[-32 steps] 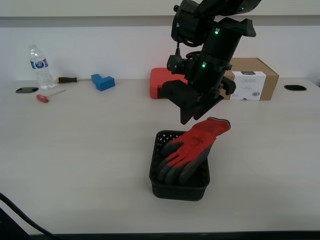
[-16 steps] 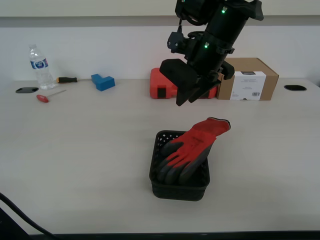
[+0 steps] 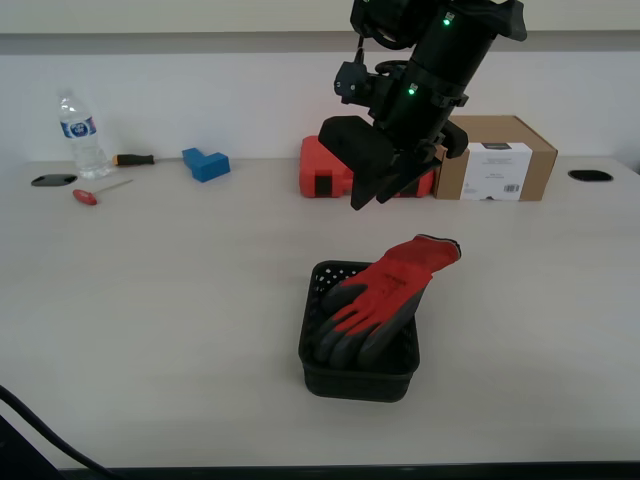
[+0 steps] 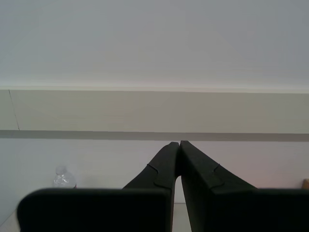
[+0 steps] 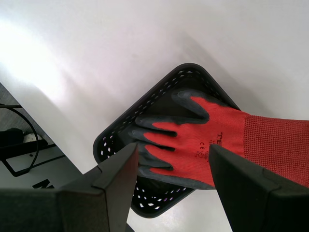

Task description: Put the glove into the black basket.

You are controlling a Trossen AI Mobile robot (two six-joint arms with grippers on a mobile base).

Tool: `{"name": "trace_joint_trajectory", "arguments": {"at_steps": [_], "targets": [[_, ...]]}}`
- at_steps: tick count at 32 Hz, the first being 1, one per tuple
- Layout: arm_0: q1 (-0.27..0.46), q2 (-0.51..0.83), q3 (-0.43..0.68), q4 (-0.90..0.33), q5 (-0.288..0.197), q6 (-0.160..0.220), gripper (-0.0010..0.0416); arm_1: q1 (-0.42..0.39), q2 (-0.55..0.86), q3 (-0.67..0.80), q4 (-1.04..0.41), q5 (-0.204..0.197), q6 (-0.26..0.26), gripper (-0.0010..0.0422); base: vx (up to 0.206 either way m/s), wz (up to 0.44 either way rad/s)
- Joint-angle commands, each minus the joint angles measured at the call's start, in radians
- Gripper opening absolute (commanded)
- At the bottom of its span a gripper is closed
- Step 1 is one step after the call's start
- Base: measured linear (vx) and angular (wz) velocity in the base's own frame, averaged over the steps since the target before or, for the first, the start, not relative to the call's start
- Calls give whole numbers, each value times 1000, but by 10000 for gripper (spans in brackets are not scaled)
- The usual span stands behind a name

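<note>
The glove (image 3: 385,297) lies fingers-down in the black basket (image 3: 360,370), its dark coated fingers resting on the basket floor toward the near wall. Its red cuff rises over the far right rim and overhangs the table (image 3: 150,290); it leans there because the glove is longer than the basket. I judge the glove placed, though not fully contained: the overhanging cuff could lever it out if the basket were knocked.

My first gripper (image 5: 171,159) hangs above the basket, jaws spread wide and holding nothing, with glove and basket visible between them in the first wrist view. In the exterior view it stands clear above and farther back than the cuff, with open air between jaws and glove.

My second gripper (image 4: 176,154) is pressed closed, fingertips meeting, empty, and aimed at the back wall, away from the work.

Room for movement: bare table surrounds the basket on all sides. The red case (image 3: 330,170) and cardboard box (image 3: 495,157) sit along the far edge behind my first gripper. The bottle (image 3: 80,135), screwdrivers and blue block (image 3: 206,163) lie far left, well apart.
</note>
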Motion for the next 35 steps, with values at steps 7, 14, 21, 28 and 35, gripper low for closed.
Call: {"name": "trace_joint_trajectory", "arguments": {"at_steps": [7, 14, 21, 28, 35], "targets": [[1, 0, 0, 2, 0, -2, 200, 0, 0, 2, 6, 0, 1, 0, 0, 0], [1, 0, 0, 4, 0, -2, 206, 0, 0, 2, 6, 0, 1, 0, 0, 0], [1, 0, 0, 4, 0, -2, 199, 0, 0, 2, 6, 0, 1, 0, 0, 0], [1, 0, 0, 5, 0, -2, 207, 0, 0, 2, 6, 0, 1, 0, 0, 0], [1, 0, 0, 7, 0, -2, 199, 0, 0, 2, 6, 0, 1, 0, 0, 0]]}}
